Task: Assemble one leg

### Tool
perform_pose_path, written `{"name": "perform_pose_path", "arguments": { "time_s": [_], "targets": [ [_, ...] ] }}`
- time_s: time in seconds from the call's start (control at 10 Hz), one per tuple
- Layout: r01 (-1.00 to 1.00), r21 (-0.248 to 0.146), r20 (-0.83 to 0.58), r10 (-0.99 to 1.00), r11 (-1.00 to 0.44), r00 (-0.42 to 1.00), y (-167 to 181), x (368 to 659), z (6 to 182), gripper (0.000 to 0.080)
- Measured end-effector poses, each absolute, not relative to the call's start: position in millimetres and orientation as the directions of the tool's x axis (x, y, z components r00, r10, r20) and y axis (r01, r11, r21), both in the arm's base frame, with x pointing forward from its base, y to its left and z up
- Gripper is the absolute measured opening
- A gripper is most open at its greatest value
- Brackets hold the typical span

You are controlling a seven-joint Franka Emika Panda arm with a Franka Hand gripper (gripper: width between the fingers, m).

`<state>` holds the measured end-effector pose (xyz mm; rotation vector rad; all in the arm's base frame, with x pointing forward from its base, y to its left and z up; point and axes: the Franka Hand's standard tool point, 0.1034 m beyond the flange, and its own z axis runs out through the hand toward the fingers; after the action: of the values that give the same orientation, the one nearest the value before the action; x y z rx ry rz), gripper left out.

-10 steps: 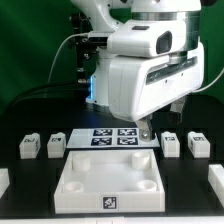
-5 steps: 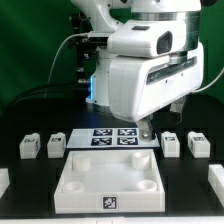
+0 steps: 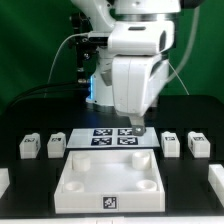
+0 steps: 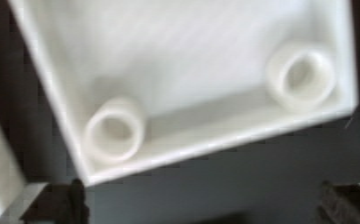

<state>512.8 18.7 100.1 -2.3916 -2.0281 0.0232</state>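
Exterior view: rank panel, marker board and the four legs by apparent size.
1. panel
2. marker board
3. legs: all four look alike, so no ranking among them.
The panel lies nearer the camera, but its lead looks too big to matter.
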Motion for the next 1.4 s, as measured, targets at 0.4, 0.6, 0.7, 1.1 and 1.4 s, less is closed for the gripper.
{"name": "perform_pose_path", "arguments": {
  "time_s": [0.4,0.6,0.7,1.1,1.4],
  "targets": [
    [0.998,-0.053,0.022,0.999,0.029,-0.028,-16.7,466.5,36.4,0.065],
    [0.997,-0.071,0.027,1.0,0.013,-0.011,-18.4,455.3,18.7,0.065],
    [0.997,-0.08,0.025,1.0,-0.017,0.019,-16.9,453.2,14.6,0.065],
    [0.996,-0.075,0.024,0.999,-0.042,0.044,-25.1,448.1,11.3,0.065],
    [0.996,-0.075,0.025,0.999,-0.042,0.044,-25.3,448.0,11.2,0.0407]
  ]
}}
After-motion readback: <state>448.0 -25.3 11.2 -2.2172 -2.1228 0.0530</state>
